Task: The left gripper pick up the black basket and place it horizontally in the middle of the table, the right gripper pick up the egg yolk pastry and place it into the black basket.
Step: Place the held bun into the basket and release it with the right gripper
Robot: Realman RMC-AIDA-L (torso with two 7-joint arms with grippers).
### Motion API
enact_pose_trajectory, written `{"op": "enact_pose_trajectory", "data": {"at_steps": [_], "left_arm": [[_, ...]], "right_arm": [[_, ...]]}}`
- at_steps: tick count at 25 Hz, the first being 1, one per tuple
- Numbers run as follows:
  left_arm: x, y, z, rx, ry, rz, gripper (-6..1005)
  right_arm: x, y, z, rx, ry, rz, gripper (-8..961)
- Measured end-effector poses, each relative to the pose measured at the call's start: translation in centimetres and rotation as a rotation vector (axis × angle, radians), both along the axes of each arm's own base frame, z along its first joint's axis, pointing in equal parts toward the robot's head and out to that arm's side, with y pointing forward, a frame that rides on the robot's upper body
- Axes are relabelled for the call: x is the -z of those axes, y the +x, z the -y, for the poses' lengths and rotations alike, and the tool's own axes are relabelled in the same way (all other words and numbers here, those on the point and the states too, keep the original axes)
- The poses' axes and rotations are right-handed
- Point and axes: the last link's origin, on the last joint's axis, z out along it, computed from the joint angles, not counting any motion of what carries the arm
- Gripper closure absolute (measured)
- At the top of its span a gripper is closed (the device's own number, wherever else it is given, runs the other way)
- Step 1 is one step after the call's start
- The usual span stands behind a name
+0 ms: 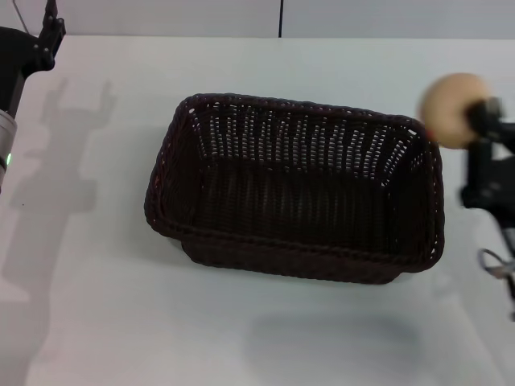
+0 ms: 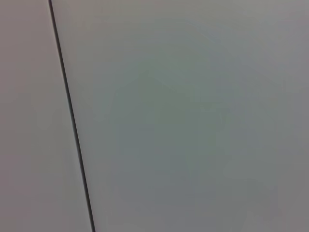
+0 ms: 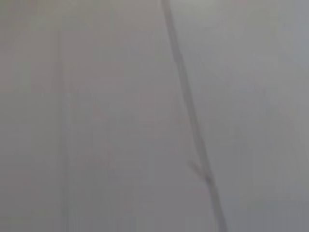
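Observation:
The black basket point(image 1: 294, 189) lies lengthwise across the middle of the white table point(image 1: 96, 305), empty inside. My right gripper point(image 1: 475, 121) is at the right edge of the head view, shut on the egg yolk pastry point(image 1: 452, 110), a tan ball held in the air just beyond the basket's right end. My left gripper point(image 1: 48, 36) is raised at the far left corner, away from the basket. Both wrist views show only a plain grey surface with a dark seam.
The table's far edge point(image 1: 282, 37) meets a grey wall with a vertical dark seam. The left arm's shadow falls on the table at the left. A loose cable point(image 1: 495, 265) hangs by the right arm.

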Motion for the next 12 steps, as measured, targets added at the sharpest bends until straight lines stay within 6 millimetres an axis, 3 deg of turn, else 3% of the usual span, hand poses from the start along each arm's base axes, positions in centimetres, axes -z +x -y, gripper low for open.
{"op": "enact_pose_trajectory", "data": {"at_steps": [5, 12], "left_arm": [[0.0, 0.0, 0.0, 0.0, 0.0, 0.0, 223], [0.0, -0.1, 0.0, -0.002, 0.002, 0.001, 223]], "right_arm": [[2.9, -2.7, -1.5, -0.148, -0.188, 0.086, 917], [2.9, -2.6, -1.6, -0.144, -0.205, 0.078, 890]]}}
